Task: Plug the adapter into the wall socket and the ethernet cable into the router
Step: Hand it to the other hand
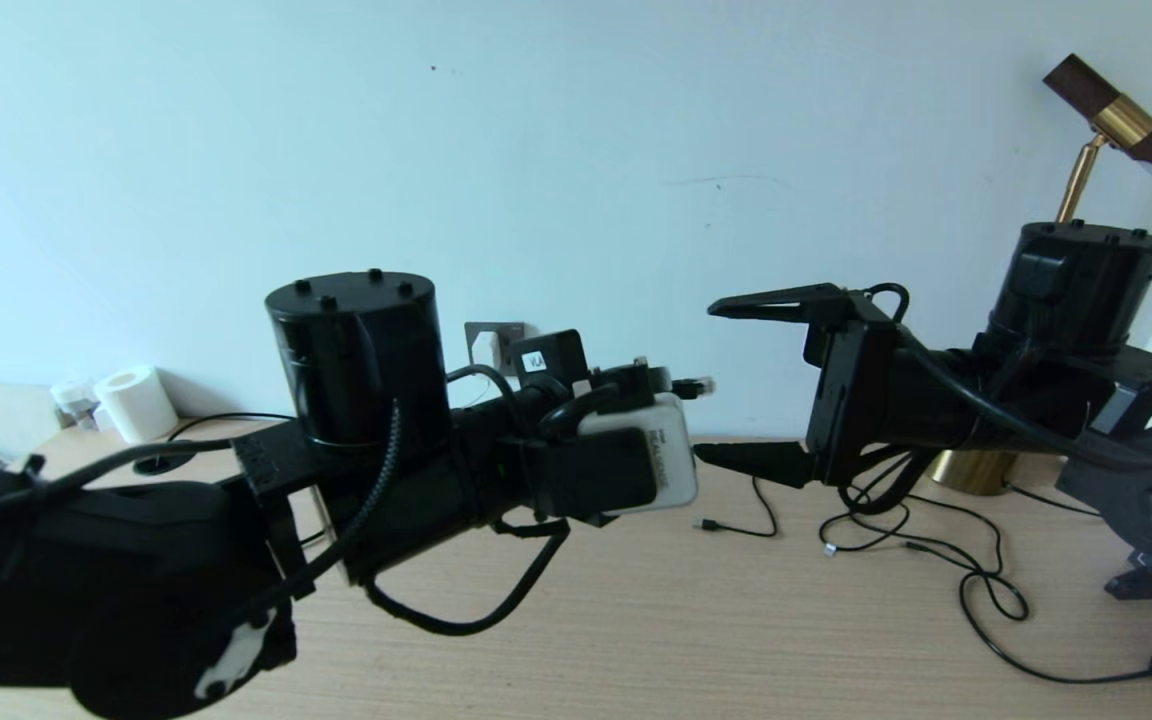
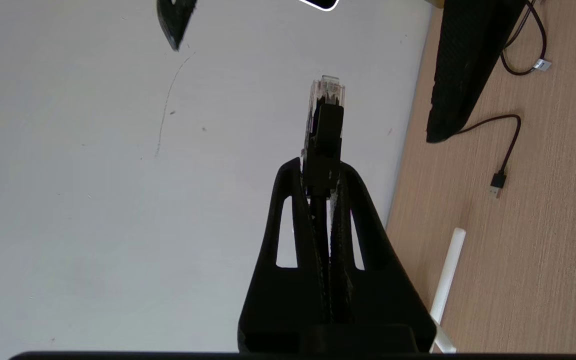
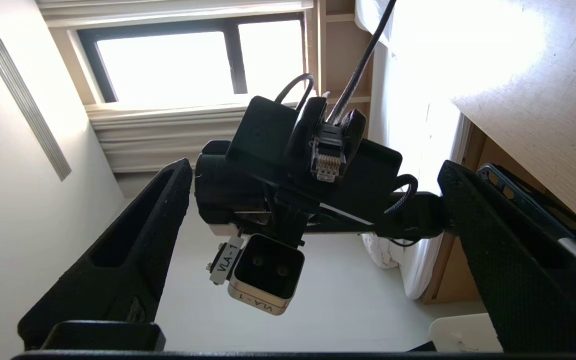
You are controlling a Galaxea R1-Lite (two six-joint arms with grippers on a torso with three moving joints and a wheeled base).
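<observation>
"VLA-1" stands on the camera [image 3: 265, 272] and its tag [image 3: 226, 260].

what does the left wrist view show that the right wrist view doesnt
Only the left wrist view: a thin black USB-tipped cable and a white stick lying on the wooden desk.
Only the right wrist view: a bright window and the left arm's silver-rimmed wrist camera.
Both: the clear clip plug of the black ethernet cable pinched in the shut left gripper, the open right gripper's fingers, and the desk.
</observation>
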